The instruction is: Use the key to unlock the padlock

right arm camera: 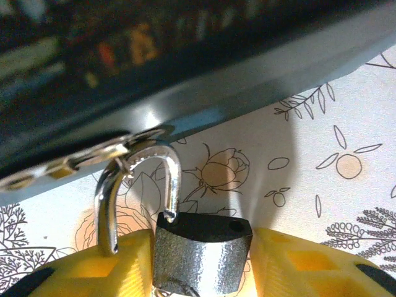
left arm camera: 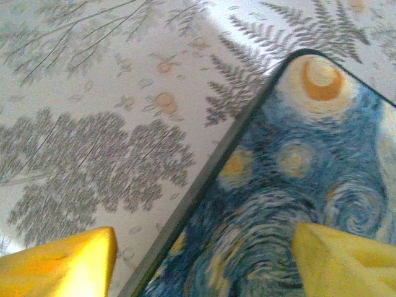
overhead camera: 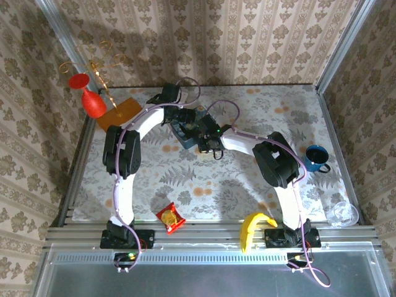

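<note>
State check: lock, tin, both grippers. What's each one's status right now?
Small grey-and-silver metal padlock: shackle sprung open, hooked through the tin's hasp.
Blue starry-night painted tin: lid looks shut.
Left gripper: open, empty.
Right gripper: closing on the padlock body.

1 padlock (right arm camera: 201, 257), 1 tin (left arm camera: 297, 185), 1 banana (overhead camera: 252, 228), 1 mug (overhead camera: 316, 159), perhaps 1 glass (overhead camera: 342, 214)
</note>
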Tool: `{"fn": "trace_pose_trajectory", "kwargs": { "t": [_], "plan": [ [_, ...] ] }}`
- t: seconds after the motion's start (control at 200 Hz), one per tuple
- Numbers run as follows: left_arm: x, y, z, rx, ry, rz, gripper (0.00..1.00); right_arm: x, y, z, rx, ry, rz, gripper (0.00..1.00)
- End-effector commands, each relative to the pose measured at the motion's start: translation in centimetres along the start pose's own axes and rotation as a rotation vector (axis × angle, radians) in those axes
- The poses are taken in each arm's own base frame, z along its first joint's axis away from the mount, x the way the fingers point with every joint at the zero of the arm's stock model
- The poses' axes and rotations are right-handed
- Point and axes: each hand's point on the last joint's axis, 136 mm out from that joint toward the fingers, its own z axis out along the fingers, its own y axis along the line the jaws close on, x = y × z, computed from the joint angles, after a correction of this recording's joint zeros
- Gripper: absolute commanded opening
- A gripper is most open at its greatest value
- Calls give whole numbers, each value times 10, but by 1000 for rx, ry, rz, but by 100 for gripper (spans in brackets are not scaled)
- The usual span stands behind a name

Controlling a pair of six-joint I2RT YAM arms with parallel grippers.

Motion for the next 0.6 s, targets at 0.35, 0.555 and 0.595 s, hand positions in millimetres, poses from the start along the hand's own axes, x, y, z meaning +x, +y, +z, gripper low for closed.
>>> {"fn": "trace_pose_trajectory", "kwargs": {
  "t": [0.35, 0.555, 0.595],
  "plan": [
    [46, -43, 30, 83, 162, 232, 64, 26, -27, -16, 68, -8, 80, 12],
    [53, -68, 31, 109, 161, 324, 65, 42, -37, -33, 103, -16, 117, 0],
    [52, -72, 30, 117, 151, 330, 65, 47, -38, -38, 107, -16, 127, 0]
  ]
}}
